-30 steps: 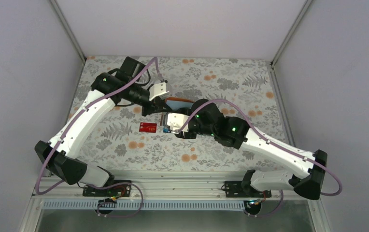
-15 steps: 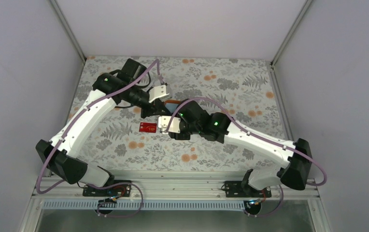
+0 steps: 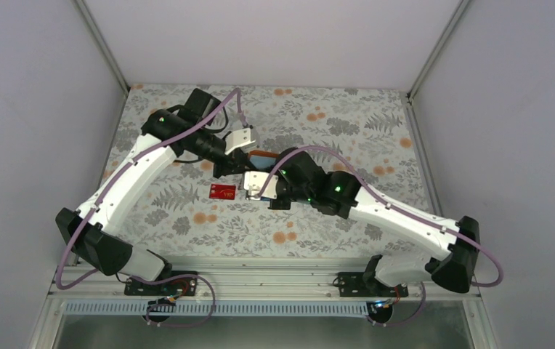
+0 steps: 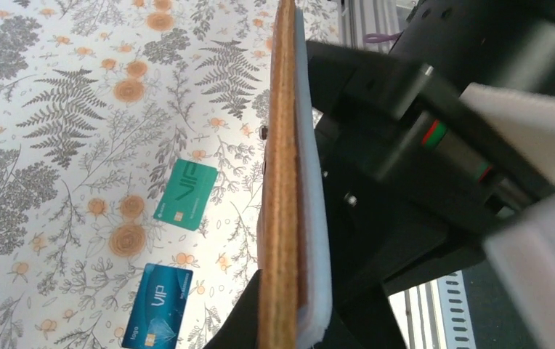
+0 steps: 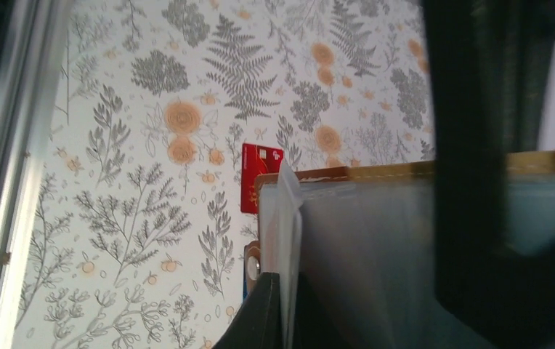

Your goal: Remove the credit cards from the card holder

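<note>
The card holder point(image 4: 285, 182) hangs edge-on above the table, brown leather outside and pale grey-blue pockets inside. My left gripper point(image 4: 296, 323) is shut on its lower end. My right gripper point(image 5: 289, 309) has its jaws shut on one thin pale pocket leaf point(image 5: 288, 218) of the holder; whether a card sits in that leaf I cannot tell. Three credit cards lie flat on the cloth: a red one point(image 3: 222, 191), a teal one point(image 4: 185, 194) and a blue one point(image 4: 158, 305). From above, both grippers point(image 3: 232, 161) point(image 3: 248, 184) meet at the holder point(image 3: 266, 154) mid-table.
A floral cloth point(image 3: 318, 116) covers the table. An aluminium rail point(image 3: 260, 280) runs along the near edge, with grey enclosure walls on the other three sides. The right arm's black wrist point(image 4: 434, 145) crowds close to the holder's open side.
My right gripper has gone from open to shut, pinching a pocket leaf, after shifting down a little. The left gripper keeps its hold on the card holder.
</note>
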`<state>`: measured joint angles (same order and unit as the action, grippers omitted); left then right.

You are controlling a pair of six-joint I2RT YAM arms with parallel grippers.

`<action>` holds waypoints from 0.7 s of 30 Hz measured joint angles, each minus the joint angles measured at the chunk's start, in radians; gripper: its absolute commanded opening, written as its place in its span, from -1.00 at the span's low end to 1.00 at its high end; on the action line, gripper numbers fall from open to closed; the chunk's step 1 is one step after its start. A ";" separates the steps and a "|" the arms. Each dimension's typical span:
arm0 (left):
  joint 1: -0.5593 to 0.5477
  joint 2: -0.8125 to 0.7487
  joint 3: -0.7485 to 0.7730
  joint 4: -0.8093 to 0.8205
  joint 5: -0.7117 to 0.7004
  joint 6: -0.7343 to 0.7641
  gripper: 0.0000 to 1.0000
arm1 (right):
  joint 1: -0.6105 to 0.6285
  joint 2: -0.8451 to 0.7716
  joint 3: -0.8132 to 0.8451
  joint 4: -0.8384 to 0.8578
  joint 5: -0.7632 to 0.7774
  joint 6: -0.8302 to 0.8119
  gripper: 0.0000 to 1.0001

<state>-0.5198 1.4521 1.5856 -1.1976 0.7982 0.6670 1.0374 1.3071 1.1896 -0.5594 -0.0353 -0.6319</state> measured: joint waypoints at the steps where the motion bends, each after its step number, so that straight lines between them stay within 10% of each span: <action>1: 0.000 0.000 0.000 0.000 0.002 0.000 -0.95 | 0.000 -0.013 -0.005 0.003 -0.007 0.002 -0.92; 21: -0.006 -0.006 -0.063 0.060 0.026 -0.002 -0.95 | -0.093 -0.096 -0.047 0.047 -0.156 0.068 -0.86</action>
<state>-0.5255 1.4464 1.5227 -1.1374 0.8242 0.6651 0.9447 1.2114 1.1423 -0.5121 -0.1913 -0.5640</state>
